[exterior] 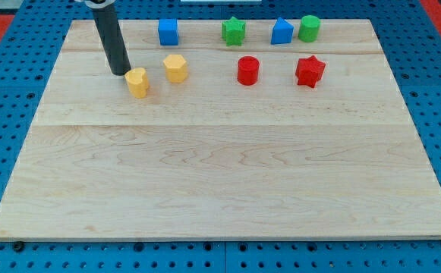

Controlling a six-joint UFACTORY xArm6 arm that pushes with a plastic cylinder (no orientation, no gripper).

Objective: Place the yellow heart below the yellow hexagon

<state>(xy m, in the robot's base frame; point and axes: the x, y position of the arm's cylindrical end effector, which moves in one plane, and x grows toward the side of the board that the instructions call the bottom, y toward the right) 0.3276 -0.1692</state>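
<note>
My tip [120, 72] sits bare, gripping nothing, just left of the yellow heart [137, 82], nearly touching. The yellow hexagon [175, 67] lies just right of the heart, slightly higher.

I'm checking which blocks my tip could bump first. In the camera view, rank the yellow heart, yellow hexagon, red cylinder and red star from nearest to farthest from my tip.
Measured from my tip:
1. Yellow heart, right beside the tip, on its right and slightly lower.
2. Yellow hexagon, further to the view's right.
3. Red cylinder, near the board's middle.
4. Red star, farthest right.
</note>
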